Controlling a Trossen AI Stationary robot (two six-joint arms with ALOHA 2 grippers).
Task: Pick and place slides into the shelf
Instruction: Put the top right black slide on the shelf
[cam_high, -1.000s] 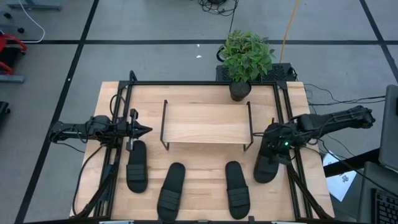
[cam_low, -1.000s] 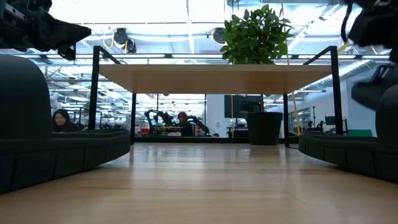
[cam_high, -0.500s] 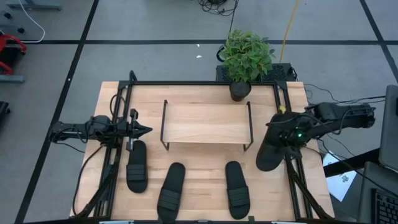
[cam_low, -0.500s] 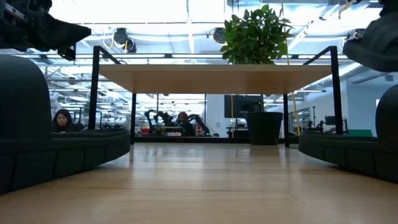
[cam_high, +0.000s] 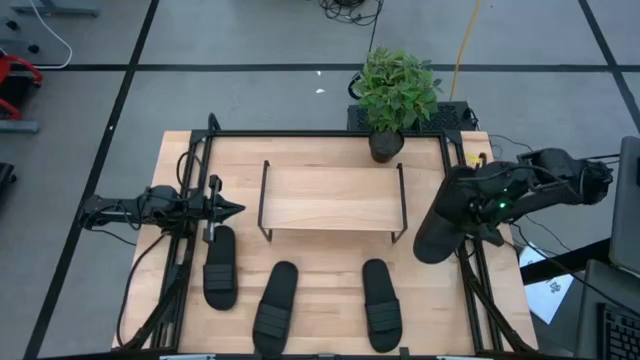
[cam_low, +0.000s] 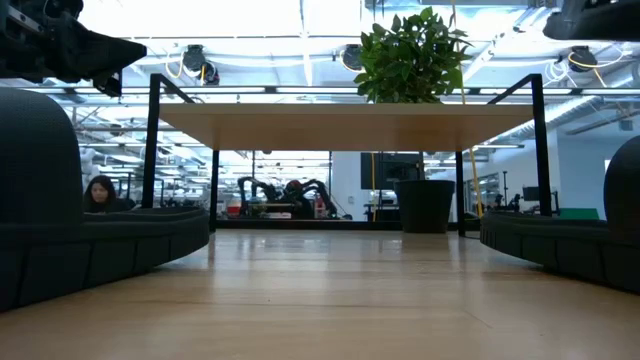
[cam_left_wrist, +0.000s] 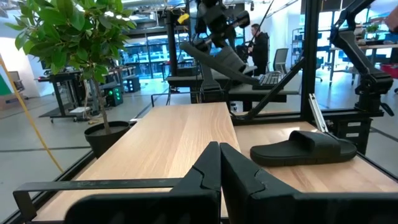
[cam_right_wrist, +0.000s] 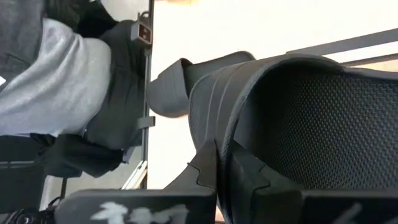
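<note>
Three black slides lie sole-down on the table's near half: one by the left arm, one, one. My right gripper is shut on the fourth slide, which is in the air near the table's right edge, beside the shelf's right end. The shelf, a light board on a black wire frame, stands on its legs mid-table. My left gripper waits shut, just left of the shelf. In the left wrist view its fingers point along the shelf board, with the held slide high beyond. My right gripper pinches the slide by the edge of its ribbed strap between its two fingers. The slide is lifted clear of the table. It hangs tilted, its free end toward the near edge; the textured footbed shows under the strap.
A potted plant stands at the far edge behind the shelf. Black rails run along the table's left and right sides. In the low view, slides fill both sides, and people sit far behind the shelf.
My right gripper has risen with the slide from the table by the right rail and moved toward the far edge. The slide has come clear of the wood and tipped. In the low view it has climbed to the picture's top.
</note>
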